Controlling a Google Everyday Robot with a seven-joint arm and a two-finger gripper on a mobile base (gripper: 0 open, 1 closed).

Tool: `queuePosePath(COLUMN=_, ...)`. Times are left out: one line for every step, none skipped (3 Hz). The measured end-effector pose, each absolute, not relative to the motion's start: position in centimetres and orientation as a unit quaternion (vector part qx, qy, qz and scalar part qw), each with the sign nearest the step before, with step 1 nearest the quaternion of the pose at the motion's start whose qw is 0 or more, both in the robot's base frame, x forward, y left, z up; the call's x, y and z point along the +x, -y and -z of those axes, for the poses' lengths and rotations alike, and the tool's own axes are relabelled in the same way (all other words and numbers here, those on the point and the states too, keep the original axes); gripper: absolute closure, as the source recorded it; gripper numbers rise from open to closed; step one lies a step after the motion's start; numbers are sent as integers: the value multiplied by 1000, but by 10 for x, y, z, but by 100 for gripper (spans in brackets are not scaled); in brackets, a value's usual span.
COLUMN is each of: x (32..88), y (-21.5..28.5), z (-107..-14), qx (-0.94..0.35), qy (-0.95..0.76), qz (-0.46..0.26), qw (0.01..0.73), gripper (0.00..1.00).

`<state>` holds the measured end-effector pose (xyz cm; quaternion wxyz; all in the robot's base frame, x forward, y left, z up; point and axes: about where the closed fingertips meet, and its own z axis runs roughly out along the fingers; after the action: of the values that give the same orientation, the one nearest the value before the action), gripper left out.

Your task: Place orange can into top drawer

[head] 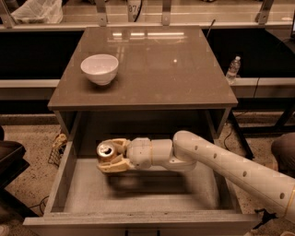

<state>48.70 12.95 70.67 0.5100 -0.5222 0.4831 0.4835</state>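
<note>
The top drawer (69,170) stands pulled open below the brown cabinet top, its pale grey bottom showing. My gripper (110,156) reaches in from the right on a white arm (230,168) and is shut on the orange can (106,150). The can is on its side with its silver pull-tab top facing the drawer front. It is held over the left half of the drawer, near the back, just above the drawer bottom; I cannot tell whether it touches the bottom.
A white bowl (99,68) sits on the cabinet top (156,64) at the left. A clear plastic bottle (233,69) stands on a ledge to the right of the cabinet. A white bag (37,11) lies at the back left.
</note>
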Motion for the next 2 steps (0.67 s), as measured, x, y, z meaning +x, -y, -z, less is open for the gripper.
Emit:
queuePosePath(x=486, y=-131, z=-707, qx=-523, qy=-482, qz=-484, qw=510, gripper=82)
queuePosePath(x=485, y=-133, z=-708, qx=-524, qy=-481, qz=-485, qw=509, gripper=59)
